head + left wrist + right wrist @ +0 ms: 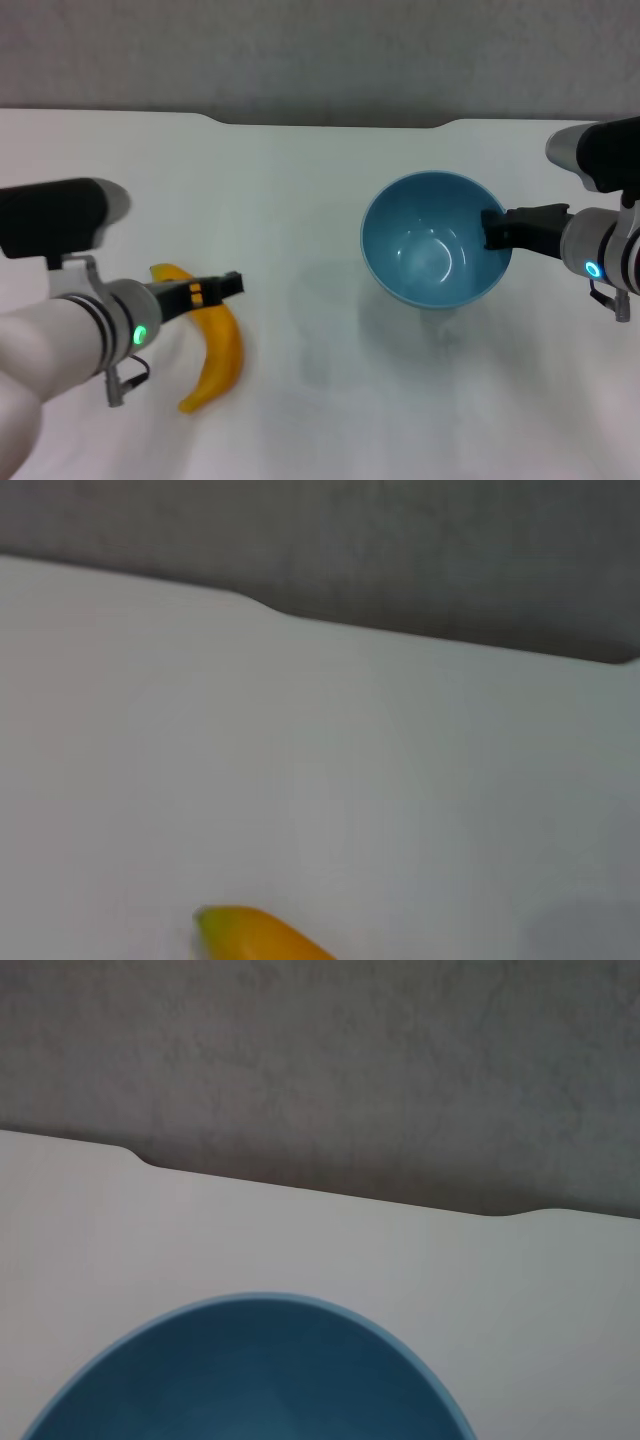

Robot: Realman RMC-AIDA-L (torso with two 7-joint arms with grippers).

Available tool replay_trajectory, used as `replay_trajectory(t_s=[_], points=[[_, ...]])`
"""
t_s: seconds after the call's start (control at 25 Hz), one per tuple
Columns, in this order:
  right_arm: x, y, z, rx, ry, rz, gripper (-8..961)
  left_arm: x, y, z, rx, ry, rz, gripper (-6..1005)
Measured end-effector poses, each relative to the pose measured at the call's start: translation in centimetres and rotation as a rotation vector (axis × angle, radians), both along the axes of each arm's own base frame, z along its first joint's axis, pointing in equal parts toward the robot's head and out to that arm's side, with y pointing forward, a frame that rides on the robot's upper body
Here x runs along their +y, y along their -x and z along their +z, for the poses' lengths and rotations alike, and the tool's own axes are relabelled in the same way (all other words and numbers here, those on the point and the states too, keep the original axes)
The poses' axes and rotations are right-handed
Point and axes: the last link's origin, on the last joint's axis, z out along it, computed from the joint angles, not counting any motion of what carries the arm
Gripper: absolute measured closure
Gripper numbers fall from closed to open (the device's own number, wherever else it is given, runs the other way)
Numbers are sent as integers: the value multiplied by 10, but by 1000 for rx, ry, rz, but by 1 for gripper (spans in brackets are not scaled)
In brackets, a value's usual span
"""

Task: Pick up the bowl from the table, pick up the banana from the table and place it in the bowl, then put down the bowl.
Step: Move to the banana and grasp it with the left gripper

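Note:
The light-blue bowl point(436, 240) is held tilted a little above the white table point(300, 180), and its shadow falls on the tabletop below and to the left. My right gripper point(495, 228) is shut on the bowl's right rim. The bowl's rim and inside fill the lower part of the right wrist view point(250, 1370). The yellow banana point(215, 360) lies on the table at the left. My left gripper point(222, 287) is right over the banana's upper part. One end of the banana shows in the left wrist view point(255, 935).
The table's far edge has a shallow notch point(330, 124) with a grey wall behind it. Bare white tabletop lies between the banana and the bowl.

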Motion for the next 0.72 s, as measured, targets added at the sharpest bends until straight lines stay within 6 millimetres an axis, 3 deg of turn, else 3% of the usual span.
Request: replay_trajectory(t_s=[0.28,0.72], points=[[-1,-4,4,4,-12,-9,917,11,-2,-29,42,107,32,102],[-1,3,5,4,-13,16,917,18,-5,-32,38,105,33,104]])
